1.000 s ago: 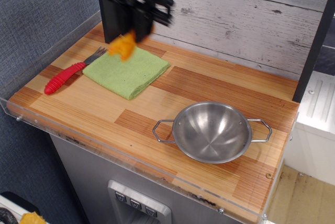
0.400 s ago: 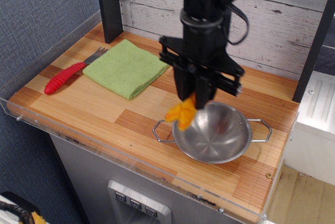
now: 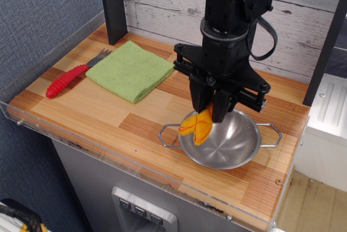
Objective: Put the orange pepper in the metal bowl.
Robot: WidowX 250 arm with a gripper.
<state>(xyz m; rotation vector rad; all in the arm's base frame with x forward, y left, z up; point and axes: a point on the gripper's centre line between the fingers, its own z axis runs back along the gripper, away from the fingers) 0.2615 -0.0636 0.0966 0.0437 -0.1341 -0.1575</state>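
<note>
Observation.image shows the pincer pointing straight down, its fingers clamped on the top of the orange pepper, which hangs below them with its long axis tilted down and to the left. Directly beneath sits the metal bowl on the counter; the pepper hangs over the bowl's left inner wall, just inside the rim, so letting go here would likely drop it inside, though near the edge.

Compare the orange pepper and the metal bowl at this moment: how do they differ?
The orange pepper is small, matte and orange-yellow; the metal bowl is far wider, shiny and silver. The pepper hangs pinched in the gripper, while the bowl rests on the wooden counter. The pepper looks soft and folded; the bowl is rigid, with wire handles.
</note>
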